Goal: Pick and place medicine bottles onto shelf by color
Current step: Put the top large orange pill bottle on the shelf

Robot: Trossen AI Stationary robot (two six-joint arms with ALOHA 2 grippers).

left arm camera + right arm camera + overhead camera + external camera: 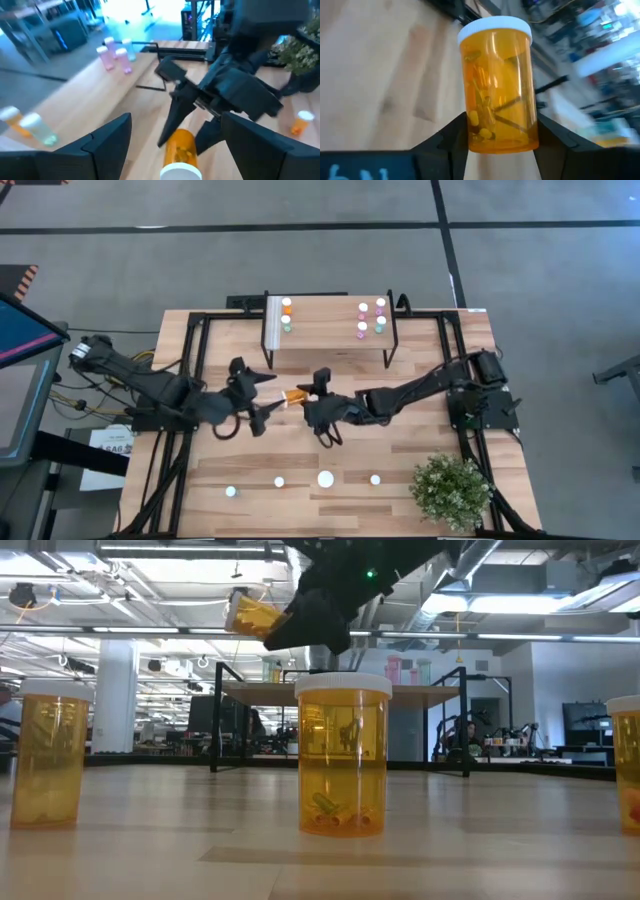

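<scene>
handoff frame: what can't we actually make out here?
- High view: labels and contents of the bottles on the shelf, too small.
- Low view: right gripper grip on the orange bottle, backlit.
- Left wrist view: bottle cap cut off by the edge.

My own two dark fingers (107, 140) stand wide apart and hold nothing. Between them, a little ahead, I see an orange bottle (181, 150) with a white cap turned toward me. The right gripper (187, 127) of the other arm is closed on this bottle from both sides. Beyond it is the light wood shelf (90, 95). On the shelf stand pink bottles (114, 56) at the far end, and one orange (12, 122) and one pale green bottle (39, 129) at the near end. Another orange bottle (302, 122) stands on the table, and a green plant (300, 47) is behind it.
</scene>
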